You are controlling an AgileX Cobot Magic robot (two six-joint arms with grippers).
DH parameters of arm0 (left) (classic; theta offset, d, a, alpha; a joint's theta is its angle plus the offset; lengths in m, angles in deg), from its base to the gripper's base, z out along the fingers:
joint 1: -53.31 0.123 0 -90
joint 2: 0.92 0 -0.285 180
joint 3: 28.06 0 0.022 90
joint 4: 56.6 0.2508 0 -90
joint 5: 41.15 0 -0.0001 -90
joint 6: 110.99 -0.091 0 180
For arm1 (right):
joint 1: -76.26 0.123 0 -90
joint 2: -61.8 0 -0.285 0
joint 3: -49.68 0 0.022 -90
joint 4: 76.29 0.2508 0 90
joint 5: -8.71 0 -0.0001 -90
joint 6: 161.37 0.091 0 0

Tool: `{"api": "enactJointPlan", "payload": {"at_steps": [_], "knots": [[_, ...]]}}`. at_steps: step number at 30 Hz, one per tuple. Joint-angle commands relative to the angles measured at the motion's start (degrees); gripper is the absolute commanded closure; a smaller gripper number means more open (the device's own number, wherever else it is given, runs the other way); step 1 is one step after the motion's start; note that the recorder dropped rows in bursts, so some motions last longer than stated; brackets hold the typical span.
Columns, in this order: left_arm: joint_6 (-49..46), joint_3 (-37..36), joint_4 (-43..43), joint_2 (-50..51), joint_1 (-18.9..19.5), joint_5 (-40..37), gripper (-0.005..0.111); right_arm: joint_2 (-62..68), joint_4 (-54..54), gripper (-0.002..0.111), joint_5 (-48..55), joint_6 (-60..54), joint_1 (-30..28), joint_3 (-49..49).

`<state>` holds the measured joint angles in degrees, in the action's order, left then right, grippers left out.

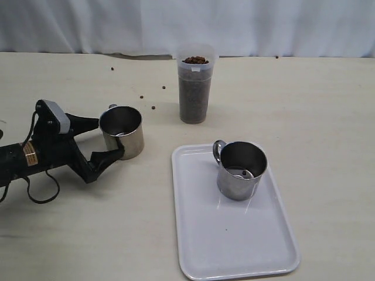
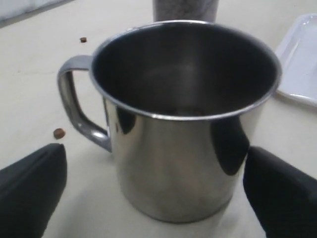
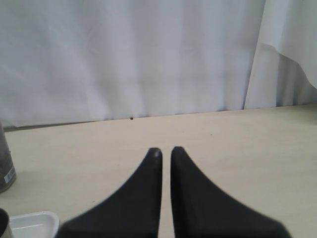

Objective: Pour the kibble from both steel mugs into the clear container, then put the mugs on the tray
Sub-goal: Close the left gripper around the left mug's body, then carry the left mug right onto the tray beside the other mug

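Observation:
One steel mug (image 1: 122,132) stands upright on the table, empty inside (image 2: 183,84), its handle (image 2: 74,104) to one side. My left gripper (image 1: 111,138) (image 2: 156,171) is open and straddles it; both fingers (image 2: 32,188) stand apart from its wall. The second steel mug (image 1: 241,170) stands on the white tray (image 1: 234,246) with a stray pellet or two inside. The clear container (image 1: 194,88) behind is full of kibble (image 1: 195,60). My right gripper (image 3: 163,150) is shut on nothing and does not show in the exterior view.
Loose kibble pellets (image 1: 142,96) lie scattered on the table behind the left mug, one beside its handle (image 2: 59,133). A white curtain (image 1: 187,23) closes off the far edge. The container's side (image 3: 5,166) and a tray corner (image 3: 32,220) show in the right wrist view.

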<state>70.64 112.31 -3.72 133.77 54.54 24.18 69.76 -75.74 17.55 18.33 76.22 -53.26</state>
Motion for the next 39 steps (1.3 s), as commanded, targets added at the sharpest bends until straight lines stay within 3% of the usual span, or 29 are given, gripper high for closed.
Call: {"api": "enactJointPlan", "payload": {"at_steps": [1, 17, 19, 25, 28, 34, 39], "knots": [[0.09, 2.00, 0.16, 1.04, -2.12, 1.25, 0.030, -0.17, 0.08, 0.103, 0.11, -0.40, -0.39, 0.16], [1.46, 6.53, -2.35, 1.74, -7.91, -0.14, 0.031, -0.17, 0.08, 0.103, 0.11, -0.40, -0.39, 0.16], [1.46, 6.53, -4.11, 1.74, -7.91, -0.32, 0.040, -0.17, 0.08, 0.103, 0.11, -0.40, -0.39, 0.16], [1.46, 6.53, -3.85, 1.74, -7.91, 0.09, 0.104, -0.17, 0.08, 0.103, 0.11, -0.40, -0.39, 0.16], [1.63, 6.53, 1.72, 0.90, -7.24, 4.46, 0.107, -0.17, 0.08, 0.103, 0.11, -0.40, -0.39, 0.16], [9.77, 6.53, 15.15, -3.25, -5.96, 4.63, 0.107, -0.17, 0.08, 0.103, 0.11, -0.40, -0.39, 0.16], [12.13, 6.53, 20.38, -4.97, -7.28, 4.63, 0.107, -0.17, 0.08, 0.103, 0.11, -0.40, -0.39, 0.16]]}}
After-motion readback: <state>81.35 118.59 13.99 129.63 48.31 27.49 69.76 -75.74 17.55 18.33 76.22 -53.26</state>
